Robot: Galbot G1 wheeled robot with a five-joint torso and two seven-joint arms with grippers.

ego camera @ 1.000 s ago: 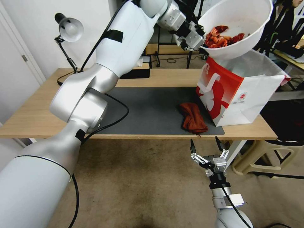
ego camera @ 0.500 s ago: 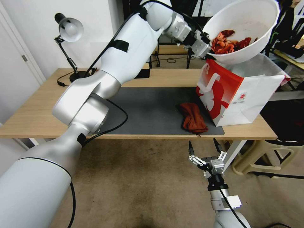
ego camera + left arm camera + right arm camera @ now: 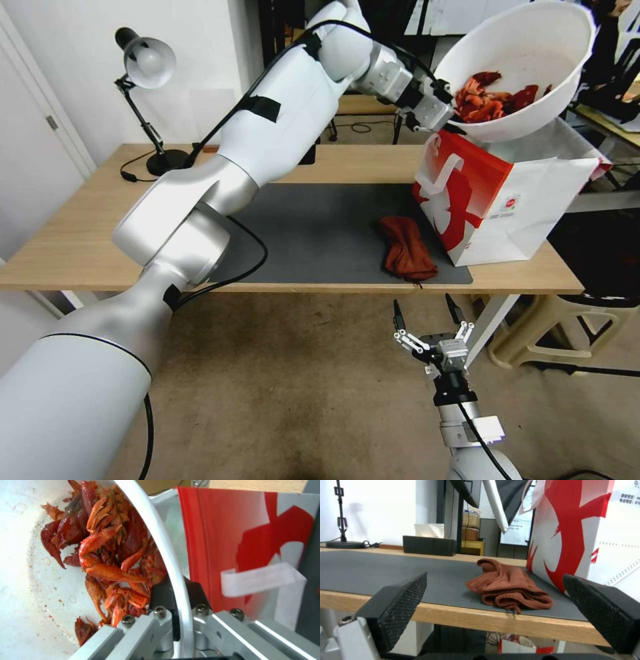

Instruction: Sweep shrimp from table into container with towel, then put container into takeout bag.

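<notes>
Left end effector (image 3: 445,123) is pinching the rim of the container (image 3: 533,60) w/ the shrimp (image 3: 497,97) piled inside, holding it tilted in the air right over the open takeout bag (image 3: 497,200), up around 1 o'clock in the head view. Towel (image 3: 407,248) is lying bunched on the grey mat (image 3: 313,233) on the bench (image 3: 67,247), just beside the bag at its 9 o'clock. Right end effector (image 3: 427,312) is held out in front of the bench's front edge, fingers (image 3: 400,602) spread wide, holding nothing.
</notes>
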